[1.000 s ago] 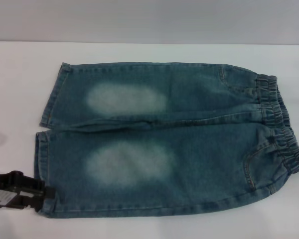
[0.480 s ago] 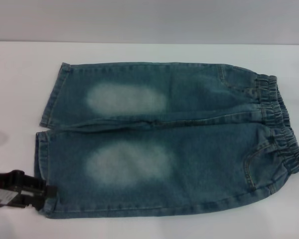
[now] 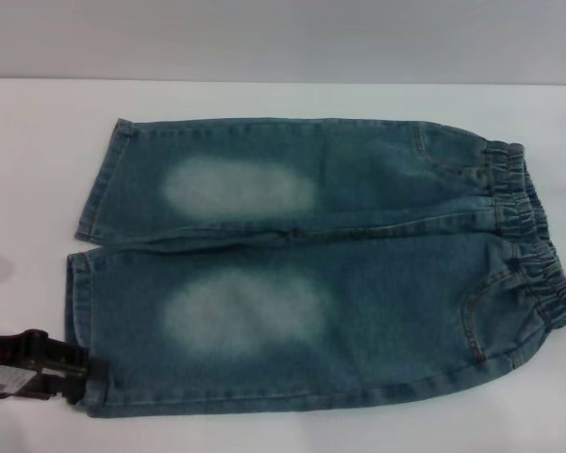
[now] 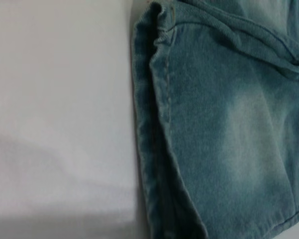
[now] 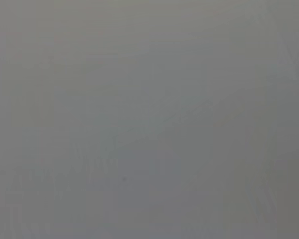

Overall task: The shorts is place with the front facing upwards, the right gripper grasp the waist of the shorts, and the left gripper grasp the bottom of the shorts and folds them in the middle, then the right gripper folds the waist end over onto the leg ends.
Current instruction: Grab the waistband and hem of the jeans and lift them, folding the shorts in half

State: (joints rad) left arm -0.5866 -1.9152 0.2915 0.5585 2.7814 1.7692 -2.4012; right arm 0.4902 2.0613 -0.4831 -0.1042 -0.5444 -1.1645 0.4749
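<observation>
The blue-green denim shorts (image 3: 358, 283) lie flat and face up on the white table, with two pale oval patches showing. The gathered waist of the shorts (image 3: 533, 245) is at the right. The bottom of the shorts, its two hemmed leg ends (image 3: 77, 302), is at the left. My left gripper (image 3: 75, 371) is black and low at the near left, right at the corner of the nearer leg's hem. The left wrist view shows that hem (image 4: 159, 99) close up, with no fingers in it. The right gripper is out of view, and the right wrist view is plain grey.
The white table (image 3: 28, 160) has bare surface left of the leg ends and along the far side. A grey wall (image 3: 283, 38) runs behind the table's far edge.
The left gripper has shifted slightly toward the table's near edge and a little left beside the hem corner. The shorts have not moved.
</observation>
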